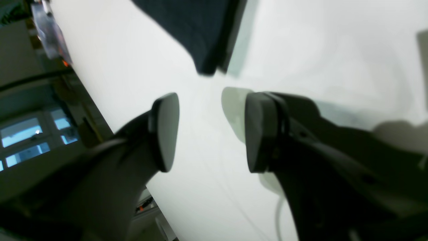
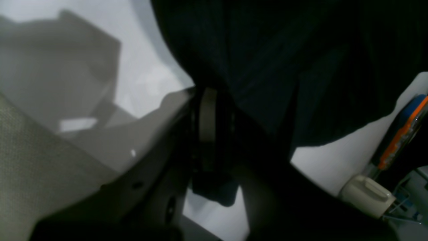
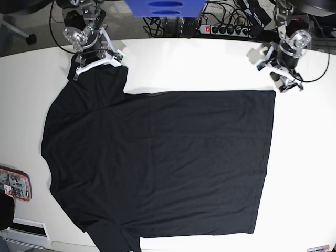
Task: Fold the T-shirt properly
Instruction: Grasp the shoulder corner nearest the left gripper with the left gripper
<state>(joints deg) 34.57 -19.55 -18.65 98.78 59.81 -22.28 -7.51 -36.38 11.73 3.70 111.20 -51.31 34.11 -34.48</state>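
Right now the T-shirt [image 3: 157, 163] lies spread flat over most of the white surface [image 3: 304, 157], its straight hem edge running down the base view's right side and one sleeve reaching toward the far left corner. Its near edge lies short of the surface's front edge.

At that far left corner the right gripper [image 3: 97, 59] holds the sleeve up off the surface, fingers together and clamped on the cloth; the right wrist view shows dark fabric [image 2: 274, 67] bunched around a pale finger pad [image 2: 208, 113]. At the far right, the left gripper [image 3: 277, 73] hovers just beyond the shirt's far right corner. Its fingers [image 1: 165, 130] stand apart with only bare surface between them, and the shirt's corner [image 1: 200, 33] lies a little ahead of them, not touched.

Around the shirt: a phone-like device with an orange rim [image 3: 14, 184] rests at the surface's left edge, close beside the shirt's side but apart from it. Behind the far edge stand a blue object [image 3: 164, 7] and a power strip [image 3: 226, 29] with tangled cables. Nothing lies on top of the shirt.
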